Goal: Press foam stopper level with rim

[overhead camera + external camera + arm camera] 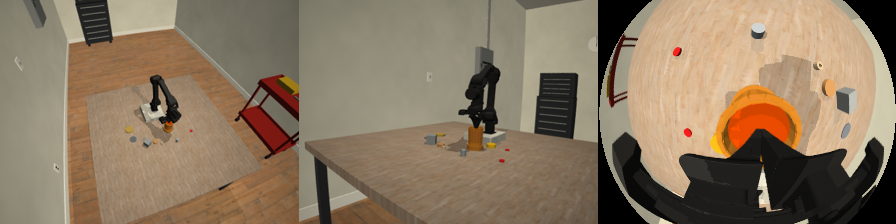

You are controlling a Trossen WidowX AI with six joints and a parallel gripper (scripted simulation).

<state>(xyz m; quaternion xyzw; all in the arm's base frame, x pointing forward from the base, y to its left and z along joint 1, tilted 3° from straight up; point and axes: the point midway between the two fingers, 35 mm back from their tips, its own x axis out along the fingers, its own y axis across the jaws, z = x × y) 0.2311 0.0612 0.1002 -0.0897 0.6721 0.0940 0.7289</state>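
L→R on wooden table (389, 180): grey cube (431, 139), small grey cylinder (463, 152), then orange cylindrical jar (475, 139) upright in front of arm's white base plate (500, 136). Black parallel-jaw gripper (476, 126) fully closed, empty, tip down inside jar mouth on orange foam stopper (747, 125). Red discs (502, 161) to the right.

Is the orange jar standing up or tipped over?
Standing up. In the exterior view the jar sits straight on its wide base on the table, walls vertical.
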